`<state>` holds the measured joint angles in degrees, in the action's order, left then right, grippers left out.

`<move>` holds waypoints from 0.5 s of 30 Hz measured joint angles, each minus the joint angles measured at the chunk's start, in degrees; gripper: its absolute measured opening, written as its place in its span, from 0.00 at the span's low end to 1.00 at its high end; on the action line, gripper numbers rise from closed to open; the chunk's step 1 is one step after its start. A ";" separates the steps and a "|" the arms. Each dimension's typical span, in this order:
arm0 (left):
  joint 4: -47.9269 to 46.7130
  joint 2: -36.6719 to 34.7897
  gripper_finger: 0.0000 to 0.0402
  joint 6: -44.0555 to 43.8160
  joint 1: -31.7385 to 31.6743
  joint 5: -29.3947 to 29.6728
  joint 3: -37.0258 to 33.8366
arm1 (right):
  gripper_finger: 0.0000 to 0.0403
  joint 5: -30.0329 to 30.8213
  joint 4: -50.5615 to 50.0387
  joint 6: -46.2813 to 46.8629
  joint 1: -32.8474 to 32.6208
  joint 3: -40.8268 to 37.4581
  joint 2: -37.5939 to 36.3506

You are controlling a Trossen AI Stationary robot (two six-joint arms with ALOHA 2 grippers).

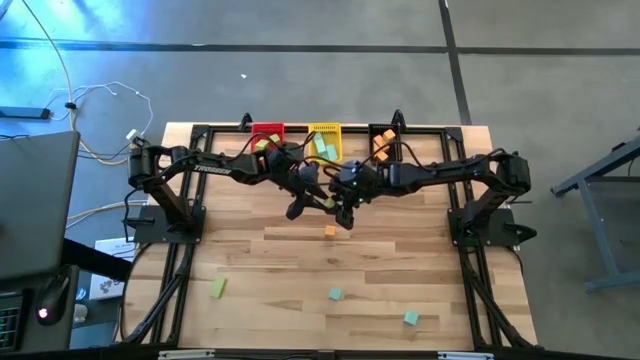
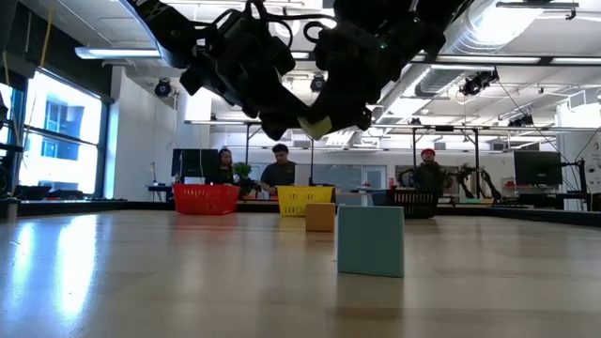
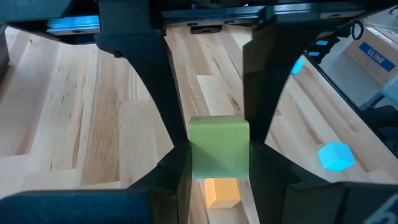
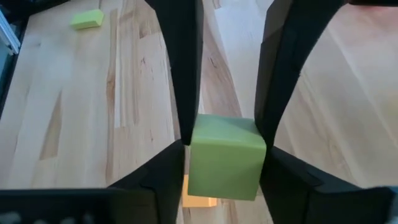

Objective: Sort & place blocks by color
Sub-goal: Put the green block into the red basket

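A light yellow-green cube (image 3: 217, 146) (image 4: 224, 162) hangs in the air over mid-table, where both grippers meet. My left gripper (image 3: 214, 168) (image 1: 322, 198) is shut on it. My right gripper (image 4: 224, 151) (image 1: 340, 203) faces it from the other side, open, with a finger close to the cube on each side. The low view shows the cube (image 2: 316, 125) well above the table. An orange cube (image 1: 330, 232) (image 3: 222, 191) rests on the table just below. Teal blocks (image 1: 335, 294) (image 1: 410, 318) and a yellow-green bar (image 1: 218, 288) lie near the front edge. My left gripper pinches the yellow-green cube by two opposite side faces (image 3: 194, 155) between its two fingers. It comes from the table's left, slanting downward. The cube is lifted clear of the table, tilted.
A red bin (image 1: 268, 131), a yellow bin (image 1: 324, 131) and a dark bin holding orange blocks (image 1: 383, 140) stand in a row at the far edge. People stand in the room beyond the table. Bare wood lies between the orange cube and the front blocks.
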<state>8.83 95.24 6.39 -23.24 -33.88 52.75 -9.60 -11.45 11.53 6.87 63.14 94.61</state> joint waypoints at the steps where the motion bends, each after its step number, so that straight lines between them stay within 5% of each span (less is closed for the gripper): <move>1: -0.17 -0.02 0.25 0.00 0.00 0.21 0.02 | 0.46 0.31 -0.06 -0.02 -0.02 0.02 0.00; 7: -3.68 0.00 0.24 1.25 -0.27 7.49 0.01 | 0.56 3.28 -1.92 1.58 0.13 0.26 -0.09; 15: -9.23 -0.82 0.24 1.36 -2.73 10.05 -0.09 | 0.56 3.29 -3.74 1.14 -0.62 0.32 -0.13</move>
<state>-0.40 94.42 7.75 -25.98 -23.82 52.66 -6.32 -15.19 12.67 6.25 63.46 94.48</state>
